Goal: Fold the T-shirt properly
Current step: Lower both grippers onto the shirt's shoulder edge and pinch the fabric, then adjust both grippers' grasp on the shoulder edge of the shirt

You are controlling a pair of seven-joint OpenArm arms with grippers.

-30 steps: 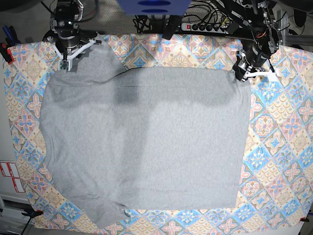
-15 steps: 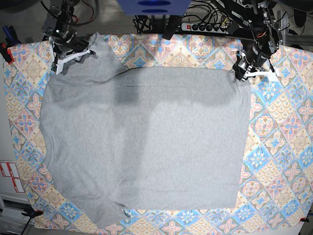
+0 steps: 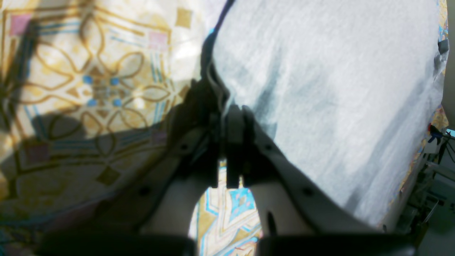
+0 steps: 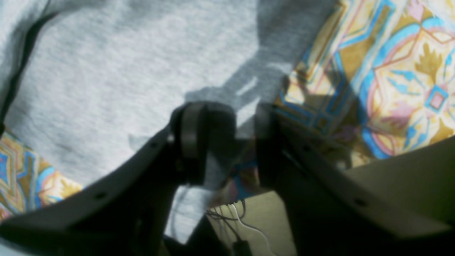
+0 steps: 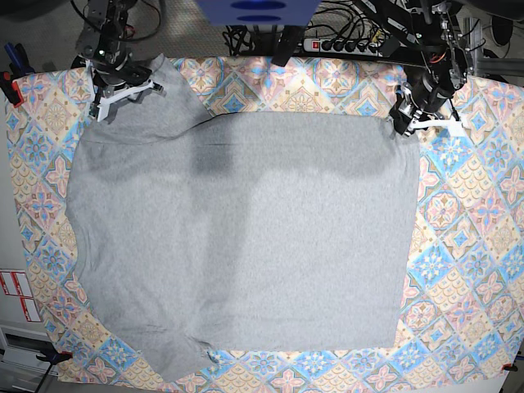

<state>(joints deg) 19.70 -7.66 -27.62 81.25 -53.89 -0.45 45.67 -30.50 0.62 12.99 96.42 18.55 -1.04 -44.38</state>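
The light grey T-shirt (image 5: 246,237) lies spread flat, plain side up, on the patterned tablecloth (image 5: 467,246). One sleeve points to the far left, another to the near left. My left gripper (image 5: 406,123) is shut on the shirt's far right corner. In the left wrist view the fingers (image 3: 234,142) pinch the shirt's edge (image 3: 320,89). My right gripper (image 5: 123,92) is open at the far-left sleeve. In the right wrist view its fingers (image 4: 192,131) stand apart just above the sleeve cloth (image 4: 124,71), near the sleeve's edge.
The tablecloth covers the whole table, and its far edge runs just behind both grippers. A power strip (image 5: 344,45) and cables lie behind the table. A blue housing (image 5: 258,10) sits at the top middle. Red clamps (image 5: 8,82) hold the cloth at the left.
My right gripper has turned and shifted slightly left and to the front at the far-left sleeve, and stayed open. The left gripper and the shirt have not moved.
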